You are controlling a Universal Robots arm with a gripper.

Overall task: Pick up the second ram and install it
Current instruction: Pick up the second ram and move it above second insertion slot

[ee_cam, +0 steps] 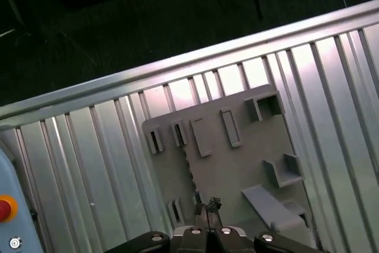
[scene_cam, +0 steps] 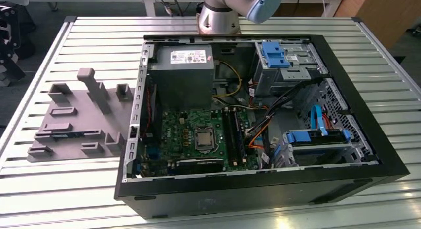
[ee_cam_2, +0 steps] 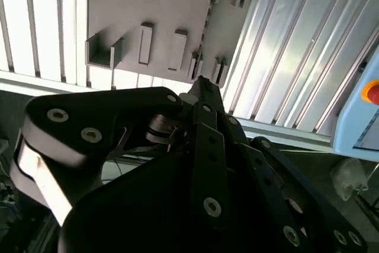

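Observation:
The second ram (ee_cam: 190,173) stands on edge in a slot of the grey holder plate (ee_cam: 237,170), a thin dark strip seen edge-on in both wrist views (ee_cam_2: 203,34). In the exterior view it is a short dark green strip (scene_cam: 66,135) at the plate's near side (scene_cam: 72,115). My gripper (ee_cam: 205,207) hangs well above the plate, its black fingers drawn together at the tips (ee_cam_2: 200,82) with nothing between them. Its tips line up over the near end of the ram. The long black memory slots (scene_cam: 233,135) lie on the motherboard inside the open computer case (scene_cam: 263,189).
The case lies open on a ribbed metal table (scene_cam: 98,32), at the exterior view's right of the holder plate. Inside are a grey power supply (scene_cam: 184,71), blue drive brackets (scene_cam: 273,54) and cables. A tall grey post rises from the plate.

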